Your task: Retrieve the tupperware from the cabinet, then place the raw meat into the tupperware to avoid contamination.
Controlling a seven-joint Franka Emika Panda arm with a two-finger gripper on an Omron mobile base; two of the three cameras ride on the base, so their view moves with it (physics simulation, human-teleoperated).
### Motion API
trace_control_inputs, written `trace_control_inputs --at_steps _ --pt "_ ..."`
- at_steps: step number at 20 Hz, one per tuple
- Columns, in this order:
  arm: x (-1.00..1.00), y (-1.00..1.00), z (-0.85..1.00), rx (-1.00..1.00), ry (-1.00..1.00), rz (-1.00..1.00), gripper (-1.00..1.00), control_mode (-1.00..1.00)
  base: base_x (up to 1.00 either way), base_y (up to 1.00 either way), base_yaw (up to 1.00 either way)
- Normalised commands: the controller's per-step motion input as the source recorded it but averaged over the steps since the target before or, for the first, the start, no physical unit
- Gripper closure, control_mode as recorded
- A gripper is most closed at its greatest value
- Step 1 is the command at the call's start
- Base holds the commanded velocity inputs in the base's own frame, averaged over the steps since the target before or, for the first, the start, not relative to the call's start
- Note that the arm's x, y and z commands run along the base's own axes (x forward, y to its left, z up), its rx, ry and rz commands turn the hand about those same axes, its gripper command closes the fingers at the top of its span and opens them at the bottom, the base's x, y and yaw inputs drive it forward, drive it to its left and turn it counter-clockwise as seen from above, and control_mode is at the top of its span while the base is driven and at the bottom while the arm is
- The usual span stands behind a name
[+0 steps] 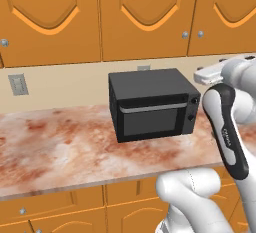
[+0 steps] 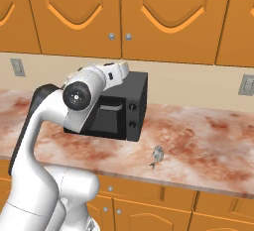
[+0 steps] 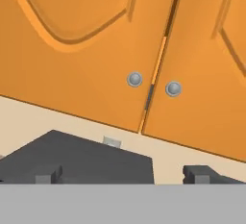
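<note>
The tall orange-brown wooden wall cabinet (image 3: 120,50) you need to reach has both arched-panel doors closed, their two small round silver knobs (image 3: 135,79) sitting side by side either side of the centre seam in the hand view. You cannot see the grey tupperware anywhere on the counter, as it sits in the cabinet. Your two-finger gripper (image 3: 122,174) is spread wide with nothing between its dark fingertips (image 3: 48,176), held above the black box-shaped microwave (image 1: 152,104) and pointing up toward those knobs. The white hand shows at the right edge of the left base view, just beside the microwave's top corner. The microwave stands on the reddish-brown marbled stone counter (image 1: 55,142), against the cream back wall, with two round dials on its right front. In the right base view, a small pale grey piece of raw meat (image 2: 157,156) lies on the counter near the front edge, just to the right of the microwave and apart from it. Grey wall outlets (image 1: 18,84) sit on the back wall. You will find no readable writing on any surface except the name FRANKA on your arm.
</note>
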Motion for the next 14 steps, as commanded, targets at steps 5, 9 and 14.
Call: trace_control_inputs --at_steps 5,9,14 --pt "-0.01 -0.19 0.29 0.03 -0.14 0.0 -1.0 -1.0 0.0 0.0 0.0" --pt "-0.04 -0.12 0.33 0.07 -0.13 0.0 -1.0 -1.0 0.0 0.0 0.0" --pt "-0.04 -0.09 0.34 0.07 -0.09 0.0 -1.0 -1.0 0.0 0.0 0.0"
